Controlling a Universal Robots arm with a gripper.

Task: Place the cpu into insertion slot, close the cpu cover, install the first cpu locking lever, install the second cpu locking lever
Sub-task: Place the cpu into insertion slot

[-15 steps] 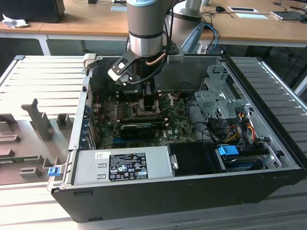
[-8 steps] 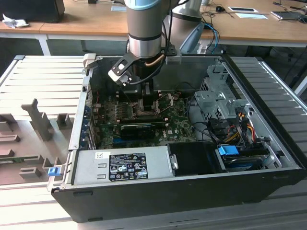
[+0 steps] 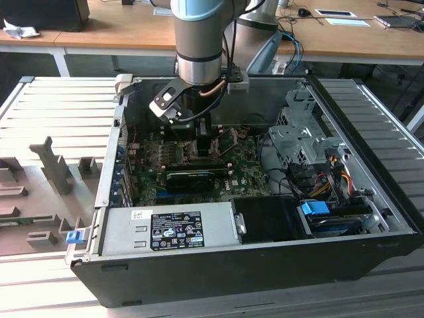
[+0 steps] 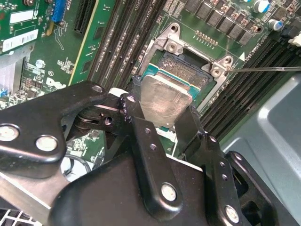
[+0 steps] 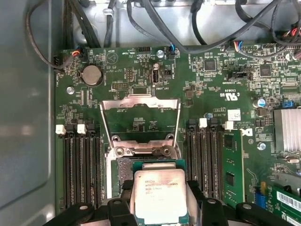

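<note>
In both wrist views my gripper (image 4: 162,113) (image 5: 160,200) is shut on the cpu (image 4: 164,99) (image 5: 159,194), a silvery square chip held by two opposite edges between the black fingers (image 4: 136,117). The chip hangs just over the insertion slot (image 4: 186,66) (image 5: 123,168), a dark socket with a metal rim, and overlaps part of it; I cannot tell if they touch. In the first wrist view the cpu cover (image 5: 141,102) stands swung open behind the socket. A thin wire lever (image 4: 263,69) sticks out beside it. In the exterior view the gripper (image 3: 201,142) reaches down into the open case.
Black memory slots (image 5: 80,165) flank the socket on both sides. A long black card (image 3: 192,177) lies nearer the power supply (image 3: 165,228). A drive cage (image 3: 298,139) and cables (image 3: 331,172) fill the exterior view's right. The case wall (image 5: 28,117) is close.
</note>
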